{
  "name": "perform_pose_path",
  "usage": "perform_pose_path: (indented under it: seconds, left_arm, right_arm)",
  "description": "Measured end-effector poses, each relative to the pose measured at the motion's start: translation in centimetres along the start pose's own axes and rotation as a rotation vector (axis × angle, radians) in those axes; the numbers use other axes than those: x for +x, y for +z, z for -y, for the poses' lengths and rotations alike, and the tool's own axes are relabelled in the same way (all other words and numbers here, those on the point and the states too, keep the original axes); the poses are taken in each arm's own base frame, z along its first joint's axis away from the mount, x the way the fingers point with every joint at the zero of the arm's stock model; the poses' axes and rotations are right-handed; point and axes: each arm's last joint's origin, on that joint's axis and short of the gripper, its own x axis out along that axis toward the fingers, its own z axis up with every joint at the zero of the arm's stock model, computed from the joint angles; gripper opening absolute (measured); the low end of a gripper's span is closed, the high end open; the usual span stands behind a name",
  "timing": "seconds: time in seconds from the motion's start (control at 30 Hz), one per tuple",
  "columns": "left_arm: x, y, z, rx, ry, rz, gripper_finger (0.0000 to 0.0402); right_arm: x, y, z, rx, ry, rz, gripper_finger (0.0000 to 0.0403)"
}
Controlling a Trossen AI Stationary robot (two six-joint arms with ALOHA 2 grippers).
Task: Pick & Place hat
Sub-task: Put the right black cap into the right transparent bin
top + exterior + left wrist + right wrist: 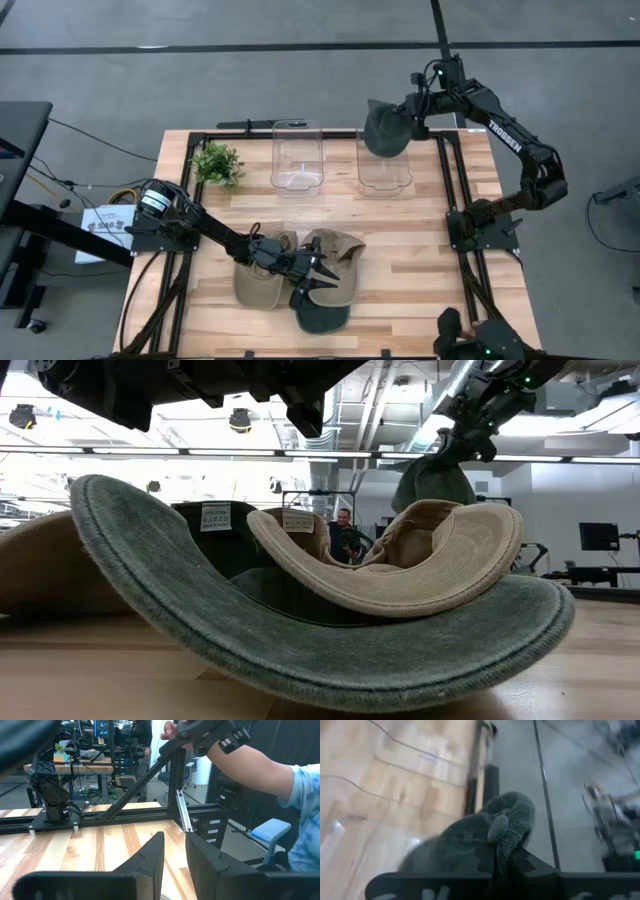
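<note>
The right gripper (398, 124) has its fingers clamped on a fold of the dark green hat (383, 131), which hangs above the right-hand clear bin (385, 172) at the far side of the counter (420, 260). To finish well, it should lower the hat inside the bin's walls before letting go, so no cloth drapes over the rim. The left gripper (318, 272), fingers a little apart and holding nothing, hovers over the hats (330, 255) still lying at the counter's near edge.

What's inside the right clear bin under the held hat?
Nothing visible inside the right clear bin: only table shows through it. The right gripper, shut on the green hat, hangs over its far rim, so that corner is covered.
</note>
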Motion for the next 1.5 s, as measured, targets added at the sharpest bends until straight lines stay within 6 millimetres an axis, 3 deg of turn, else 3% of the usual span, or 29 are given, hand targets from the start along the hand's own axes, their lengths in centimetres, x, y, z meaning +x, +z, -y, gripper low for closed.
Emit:
perform_pose_path:
  seconds: [0.23, 0.4, 0.67, 0.8, 1.2, 1.5]
  left_arm:
    - [0.0, 0.0, 0.0, 0.000, 0.000, 0.000, 0.0076]
    - [0.0, 0.0, 0.0, 0.000, 0.000, 0.000, 0.0076]
    - [0.0, 0.0, 0.0, -0.002, 0.000, 0.000, 0.0076]
    - [0.0, 0.0, 0.0, -0.003, 0.000, 0.000, 0.0076]
    - [0.0, 0.0, -0.1, -0.003, 0.027, 0.000, 0.0076]
    - [0.0, 0.0, -0.1, -0.003, 0.032, 0.001, 0.0076]
  right_arm:
    - [0.3, 1.3, -0.9, -0.120, 0.126, 0.271, 0.0003]
    - [0.8, 1.1, -1.4, -0.110, 0.187, 0.299, 0.0003]
    - [3.9, -2.4, -1.5, 0.026, 0.298, 0.137, 0.0003]
    - [4.4, -3.7, -1.2, 0.020, 0.296, 0.082, 0.0002]
    - [2.9, -3.2, -0.3, -0.084, 0.159, -0.054, 0.0002]
    - [3.1, -3.4, 0.1, -0.125, 0.094, -0.212, 0.0005]
